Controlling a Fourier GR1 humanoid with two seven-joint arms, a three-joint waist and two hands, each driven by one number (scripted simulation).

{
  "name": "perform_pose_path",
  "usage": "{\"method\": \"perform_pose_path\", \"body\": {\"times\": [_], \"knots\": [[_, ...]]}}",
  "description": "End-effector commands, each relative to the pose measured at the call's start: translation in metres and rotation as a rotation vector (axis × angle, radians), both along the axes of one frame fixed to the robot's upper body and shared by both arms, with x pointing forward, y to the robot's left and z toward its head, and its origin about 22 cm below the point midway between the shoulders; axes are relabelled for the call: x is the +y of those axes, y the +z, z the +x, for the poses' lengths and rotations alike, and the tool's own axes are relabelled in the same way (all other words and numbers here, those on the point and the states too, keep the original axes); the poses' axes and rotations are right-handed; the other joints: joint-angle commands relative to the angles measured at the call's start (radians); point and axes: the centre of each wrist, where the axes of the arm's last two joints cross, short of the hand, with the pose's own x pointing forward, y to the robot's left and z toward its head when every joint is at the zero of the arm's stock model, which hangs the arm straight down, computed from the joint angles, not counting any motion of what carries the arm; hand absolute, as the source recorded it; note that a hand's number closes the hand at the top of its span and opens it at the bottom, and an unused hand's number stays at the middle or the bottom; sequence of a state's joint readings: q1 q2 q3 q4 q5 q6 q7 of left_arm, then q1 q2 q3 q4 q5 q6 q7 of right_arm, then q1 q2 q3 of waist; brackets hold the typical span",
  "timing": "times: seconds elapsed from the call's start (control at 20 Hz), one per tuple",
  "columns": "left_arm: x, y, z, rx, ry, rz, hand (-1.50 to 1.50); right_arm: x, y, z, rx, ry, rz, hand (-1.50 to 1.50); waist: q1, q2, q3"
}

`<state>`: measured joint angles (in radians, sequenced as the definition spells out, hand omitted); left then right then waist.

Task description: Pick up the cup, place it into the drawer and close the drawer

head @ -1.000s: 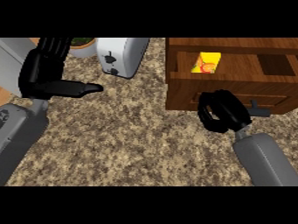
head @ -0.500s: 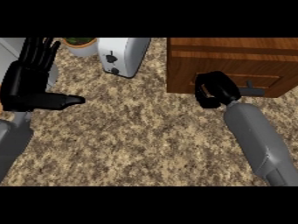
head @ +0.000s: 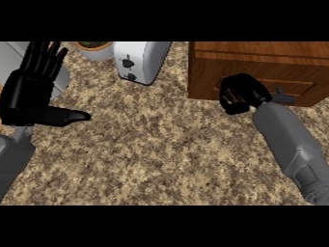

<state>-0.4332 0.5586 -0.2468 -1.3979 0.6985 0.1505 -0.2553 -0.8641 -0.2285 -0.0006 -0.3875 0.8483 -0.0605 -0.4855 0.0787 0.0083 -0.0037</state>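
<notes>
Right hand [head: 241, 94]: I see its fingers curled into a fist holding nothing, knuckles against the front of the wooden drawer [head: 267, 84], beside the drawer's dark handle [head: 284, 91].
Drawer: sits flush in the brown cabinet [head: 267, 58] at the upper right; I see no gap into it.
Cup: I cannot see it anywhere in the head view.
Left hand [head: 32, 91]: resting at the left edge, fingers straight and pointing up, thumb out to the side.
Bench [head: 159, 149]: speckled brown stone, carrying a white toaster [head: 142, 60] at top centre and a small potted plant [head: 94, 48] just left of it.
</notes>
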Motion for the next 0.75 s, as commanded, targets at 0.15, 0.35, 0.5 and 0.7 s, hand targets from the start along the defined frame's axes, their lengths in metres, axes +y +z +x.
{"method": "perform_pose_path", "body": {"times": [0.15,0.35,0.5,0.7], "knots": [[-0.002,-0.015,0.0,0.007,-0.046,-0.004,-1.5,-0.037,0.046,0.023,-0.019,-0.116,0.001,1.5,0.026,0.042,0.007],[-0.002,0.001,0.003,0.004,-0.049,-0.005,-1.5,-0.03,0.035,0.019,-0.038,-0.137,0.07,1.5,0.037,0.039,0.009],[-0.003,-0.016,-0.003,0.021,-0.061,-0.033,-1.5,-0.049,0.052,0.023,-0.061,-0.146,0.095,1.5,0.046,0.043,0.007],[-0.009,-0.019,-0.002,0.023,-0.079,-0.02,-1.5,-0.051,0.041,0.018,-0.071,-0.137,0.099,1.5,0.045,0.047,0.009]]}}
